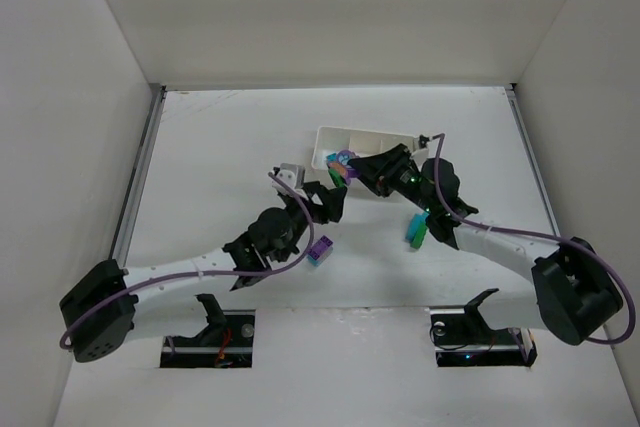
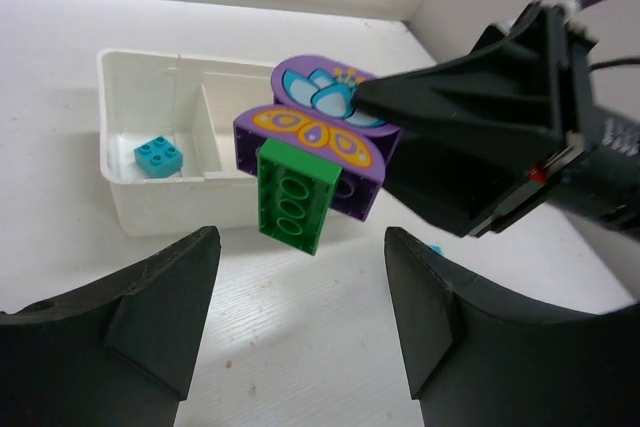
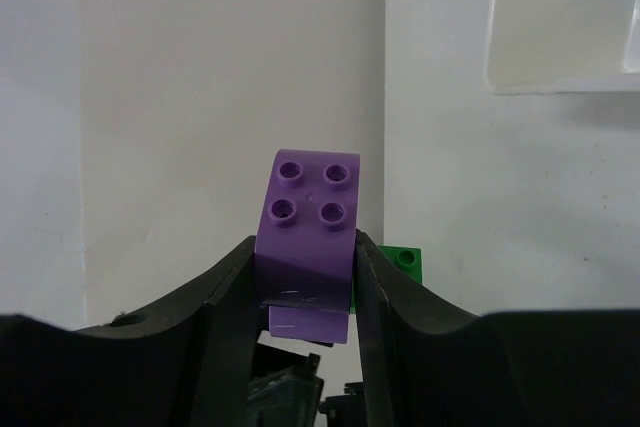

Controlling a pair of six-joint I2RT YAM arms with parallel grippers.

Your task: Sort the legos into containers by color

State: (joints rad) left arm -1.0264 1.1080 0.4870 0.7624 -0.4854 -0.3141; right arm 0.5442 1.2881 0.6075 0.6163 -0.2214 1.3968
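Observation:
My right gripper is shut on a purple brick with a butterfly print, held in the air. A green brick is stuck to its underside and also shows in the right wrist view. In the top view this stack hangs at the near left corner of the white tray. My left gripper is open and empty, just below and in front of the stack, with its fingers spread wide. A teal brick lies in the tray's left compartment.
A purple-and-teal brick stack lies on the table beside my left arm. A teal-and-green stack lies by my right arm. White walls close in the table at the back and on both sides.

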